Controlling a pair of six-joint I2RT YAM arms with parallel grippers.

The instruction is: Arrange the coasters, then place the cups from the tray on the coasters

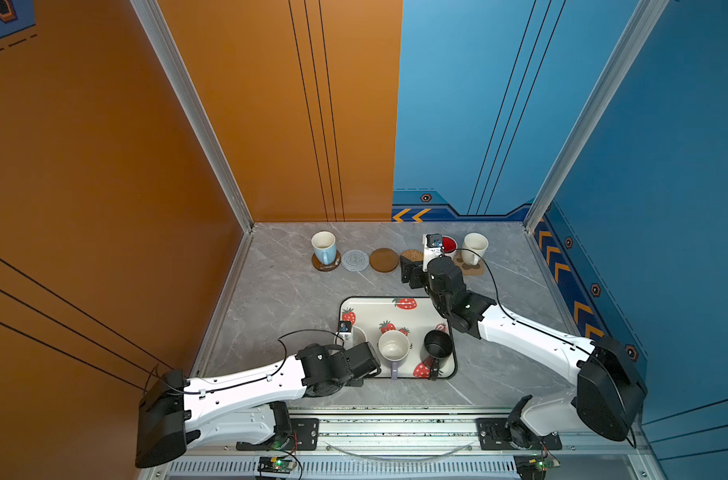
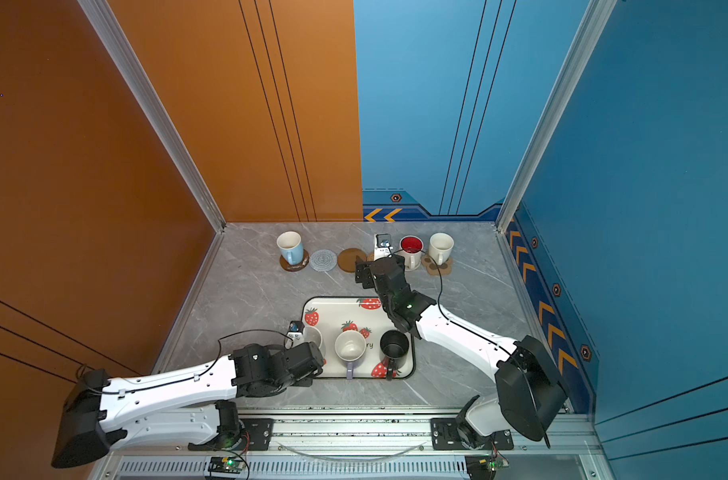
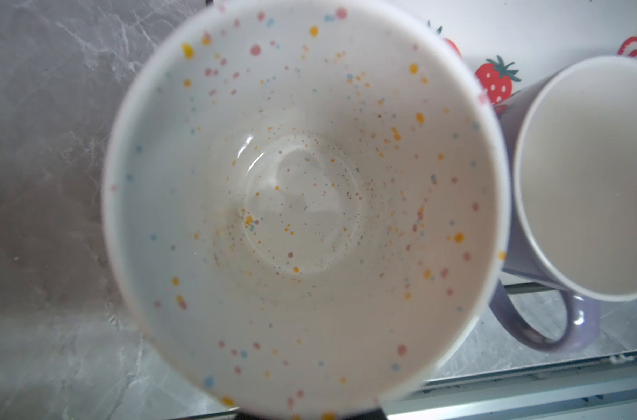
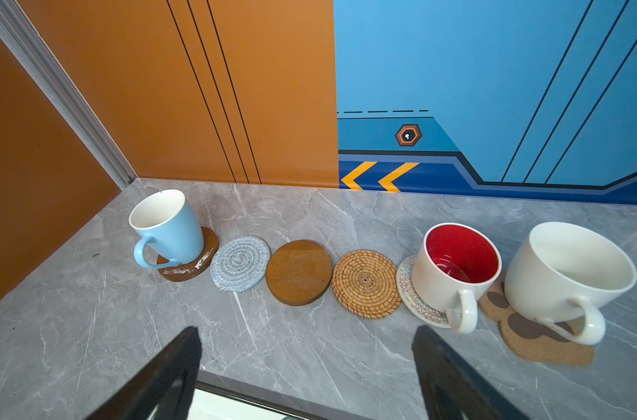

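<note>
Six coasters line the back of the table. The light blue cup [image 4: 168, 225] stands on a brown disc [image 4: 189, 271], the red-inside cup [image 4: 455, 269] on a woven round [image 4: 406, 291], and the cream cup [image 4: 567, 272] on the cork paw [image 4: 542, 343]. Bare are the grey woven round [image 4: 240, 263], the brown disc [image 4: 298, 272] and the rattan round [image 4: 366, 283]. The lavender cup [image 1: 393, 347] and black cup [image 1: 437, 345] stand on the tray [image 1: 370, 307]. At the tray's left end my left gripper [image 1: 360, 359] is shut on the speckled cup [image 3: 302, 203]. My right gripper [image 4: 306, 363] is open in front of the rattan round.
Orange and blue walls close in the table at the left, back and right, with aluminium posts [image 1: 196, 112] in the corners. A metal rail [image 1: 395, 428] carrying both arm bases runs along the front edge. Grey marble table [image 1: 279, 299] lies between the tray and the coaster row.
</note>
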